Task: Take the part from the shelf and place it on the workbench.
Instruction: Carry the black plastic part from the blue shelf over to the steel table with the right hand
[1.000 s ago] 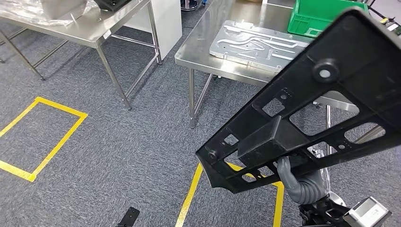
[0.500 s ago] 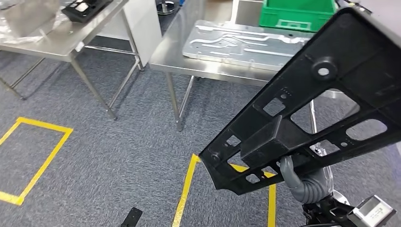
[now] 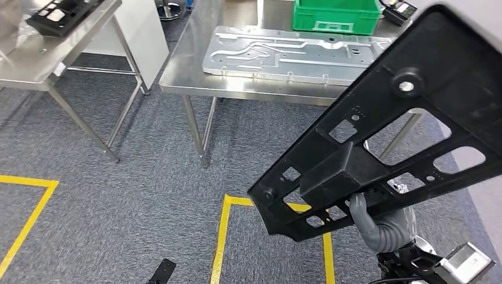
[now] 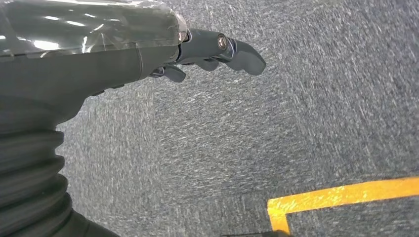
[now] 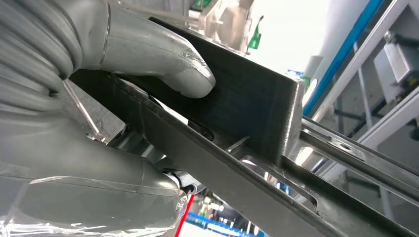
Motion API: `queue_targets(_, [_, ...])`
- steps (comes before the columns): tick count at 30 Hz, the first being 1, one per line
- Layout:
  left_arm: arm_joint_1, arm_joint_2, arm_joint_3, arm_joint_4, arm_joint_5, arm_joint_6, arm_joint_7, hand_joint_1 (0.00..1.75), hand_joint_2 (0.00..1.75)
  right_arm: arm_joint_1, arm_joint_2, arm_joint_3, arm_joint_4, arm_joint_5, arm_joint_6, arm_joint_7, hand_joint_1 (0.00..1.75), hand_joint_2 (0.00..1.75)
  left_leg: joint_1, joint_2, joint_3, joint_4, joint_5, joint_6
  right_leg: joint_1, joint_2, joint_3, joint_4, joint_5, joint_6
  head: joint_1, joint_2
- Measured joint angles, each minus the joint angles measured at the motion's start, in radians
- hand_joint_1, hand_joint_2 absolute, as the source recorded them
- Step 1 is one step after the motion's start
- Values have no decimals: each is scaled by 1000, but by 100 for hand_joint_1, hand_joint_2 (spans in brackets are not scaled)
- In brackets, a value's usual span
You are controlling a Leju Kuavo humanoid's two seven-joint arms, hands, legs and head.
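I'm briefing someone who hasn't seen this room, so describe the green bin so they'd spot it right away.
Start at the steel workbench straight ahead, where a long silver metal plate lies flat. The green bin sits just behind that plate at the bench's far side. It is the one bright green plastic thing among grey metal and black parts.

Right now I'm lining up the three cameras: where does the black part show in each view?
Head view: the part spans the right side, tilted, held from below by the right hand.
Left wrist view: not in it.
Right wrist view: the part runs across the middle, thumb pressed on it.
Shared landmark: the right hand.
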Motion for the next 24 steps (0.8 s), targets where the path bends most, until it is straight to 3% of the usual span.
queue_targets(1, [1,0,0,0,0,0,0,0,175,0,0,0,1,2,-1,0,175,175,-2,6,0,0,-1,1,-1,-3,-26,51,-17,2,0,0])
queue_targets(2, [2,-1,0,0,1,0,0,0,175,0,0,0,2,5,-2,0,175,175,-3,11,0,1,-2,1,-2,-5,-36,69,-14,3,0,0])
queue_targets(3, [1,-2,0,0,1,0,0,0,175,0,0,0,3,7,-2,0,175,175,-3,15,1,2,-3,0,-2,-5,-24,47,9,3,0,0])
queue_targets(6, [-1,-4,0,0,1,-2,0,0,175,-2,0,0,3,11,-4,0,175,175,-7,20,3,11,-11,-8,1,-13,76,-149,99,-8,0,0])
queue_targets(8, [-2,-5,0,0,1,-3,0,0,175,-3,0,0,3,14,-5,0,175,175,-10,21,1,17,-16,-16,6,-16,104,-206,111,-17,0,0])
queue_targets(11, [-3,-6,0,0,1,-5,0,0,175,-2,0,0,2,17,-6,0,175,175,-10,22,-3,26,-26,-32,4,-12,104,-211,114,-30,0,0])
queue_targets(13, [-3,-6,0,0,1,-5,0,0,175,-2,1,0,1,19,-7,0,175,175,-8,21,-29,89,-67,-43,-2,-12,108,-217,116,-41,0,0])
queue_targets(15, [-3,-6,0,0,1,-5,0,0,175,-1,1,0,0,20,-7,0,175,175,-3,21,-88,221,-131,-51,-2,-12,108,-217,114,-46,0,0])
queue_targets(16, [-2,-6,0,0,1,-5,0,0,175,0,1,0,1,20,-7,0,175,175,0,21,-117,280,-151,-55,-2,-12,109,-217,114,-47,0,0])
queue_targets(17, [-2,-6,0,0,1,-5,0,0,175,0,1,0,1,20,-7,0,175,175,2,21,-133,309,-153,-58,-2,-10,109,-216,113,-47,0,0])
queue_targets(18, [-1,-6,0,0,1,-6,0,0,175,1,1,0,1,20,-6,0,175,175,5,21,-129,298,-134,-59,-2,-9,111,-216,112,-45,0,0])
queue_targets(19, [-2,-6,0,0,1,-6,0,0,175,1,1,0,1,20,-6,0,175,175,8,21,-107,248,-100,-60,-3,-7,114,-216,111,-43,0,0])
queue_targets(21, [-3,-6,0,0,1,-6,0,0,175,1,1,0,1,20,-5,0,175,175,9,20,-40,104,-36,-57,-3,-3,118,-213,106,-35,0,0])
queue_targets(22, [-3,-6,0,0,1,-6,1,0,175,1,1,0,1,20,-4,0,175,175,8,19,-16,55,-22,-53,-1,-2,119,-213,105,-30,0,0])
queue_targets(24, [-4,-6,0,0,1,-5,1,0,175,0,1,0,1,21,-1,0,175,175,3,17,-4,25,-22,-43,1,0,117,-213,105,-18,0,0])
